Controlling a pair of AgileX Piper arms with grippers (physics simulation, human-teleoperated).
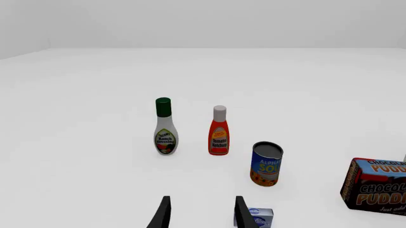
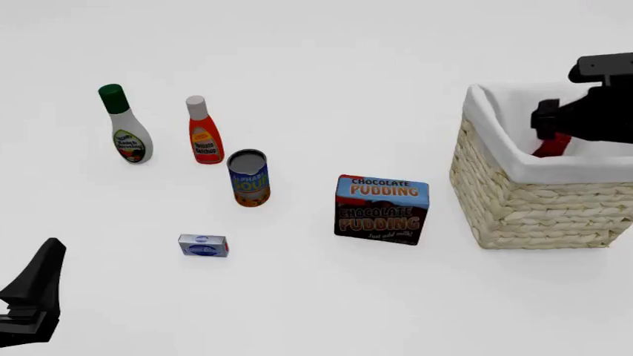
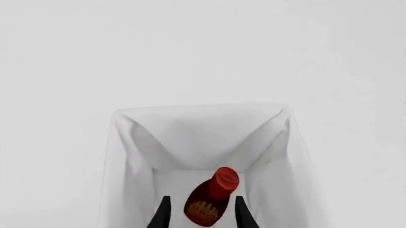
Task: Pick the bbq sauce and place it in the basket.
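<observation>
The bbq sauce [image 3: 210,198], a dark brown-red bottle with a red cap, lies tilted inside the basket [image 3: 197,133]. It sits between my right gripper's spread fingers with a gap on each side. In the front view only a red part of the bottle [image 2: 552,145] shows, inside the wicker basket [image 2: 524,208] below my right gripper [image 2: 550,133]. That gripper is open, over the basket's mouth. My left gripper [image 2: 35,289] is open and empty at the near left. It also shows in the left wrist view [image 1: 199,213].
A white bottle with a green cap [image 2: 127,133], an orange-red bottle with a white cap [image 2: 204,133] and a soup can [image 2: 248,178] stand at the left. A chocolate pudding box [image 2: 382,209] stands just left of the basket. A small blue-white box [image 2: 203,245] lies near the front.
</observation>
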